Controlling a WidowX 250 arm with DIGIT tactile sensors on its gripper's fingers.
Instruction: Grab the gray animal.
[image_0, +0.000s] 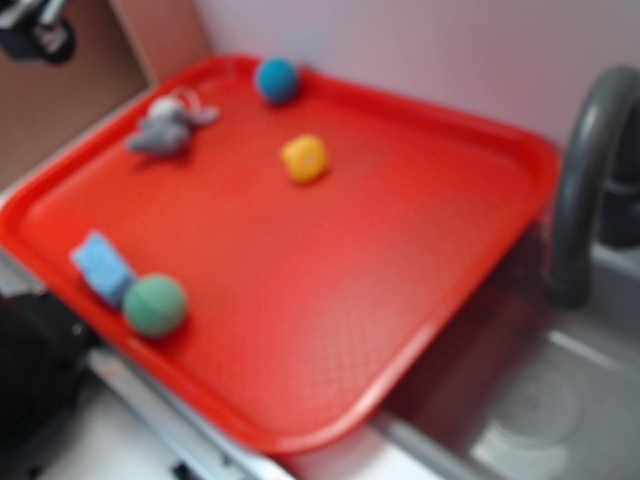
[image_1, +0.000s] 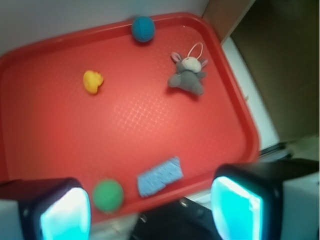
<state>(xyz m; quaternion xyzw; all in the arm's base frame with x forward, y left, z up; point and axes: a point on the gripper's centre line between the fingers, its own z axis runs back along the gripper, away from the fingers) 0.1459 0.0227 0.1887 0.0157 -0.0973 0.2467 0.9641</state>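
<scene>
Gripper (image_1: 150, 210) wide open, nothing held, gray animal untouched.

Wrist view, near to far: your two fingers (image_1: 62, 212) sit at bottom left & bottom right of frame, spread well apart w/ nothing btwn them, hovering off the near edge of the red tray (image_1: 240, 100). Just past them a green ball (image_1: 108, 195) beside a light blue block (image_1: 160, 176). Further up, a yellow toy (image_1: 92, 81) at left; gray animal (image_1: 188, 76) lies upper right of center, near the tray's right rim. Blue ball (image_1: 143, 28) at the far rim.

Red tray (image_1: 30, 165), gray animal (image_1: 188, 76), blue ball (image_1: 143, 28), yellow toy (image_1: 92, 81), green ball (image_1: 108, 195), light blue block (image_1: 160, 176)
</scene>
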